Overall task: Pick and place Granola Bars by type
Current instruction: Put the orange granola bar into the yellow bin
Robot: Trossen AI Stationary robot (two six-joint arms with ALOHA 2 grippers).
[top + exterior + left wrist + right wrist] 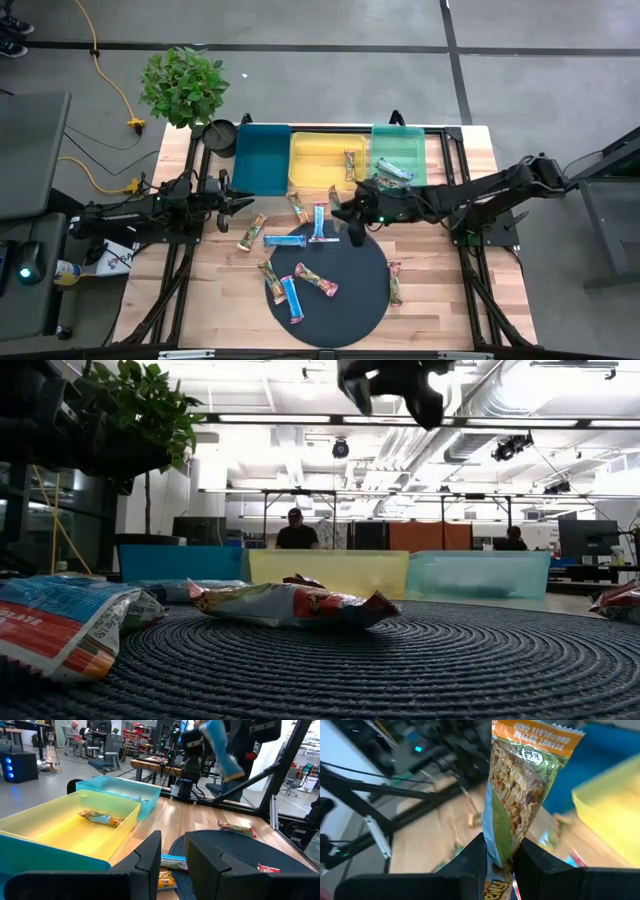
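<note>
Right arm holds a granola bar in the air above the round mat.

The right gripper [499,862] reaches in from the right, raised above the far edge of the dark mat [350,300], fingers clamped on a peanut butter chocolate chip granola bar [517,790] that stands up from them. The left gripper [240,201] waits level at the left, just left of the teal tray [262,160], fingers nearly together, empty. Other bars [300,283] lie scattered on the mat and on the table [440,290]; one lies in the yellow tray [322,150].

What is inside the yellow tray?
One wrapped granola bar lies in the yellow tray, near the side next to the green tray. The rest of its floor shows bare. The right pincer hangs in front of the tray, not over it, and covers none of it.
</note>
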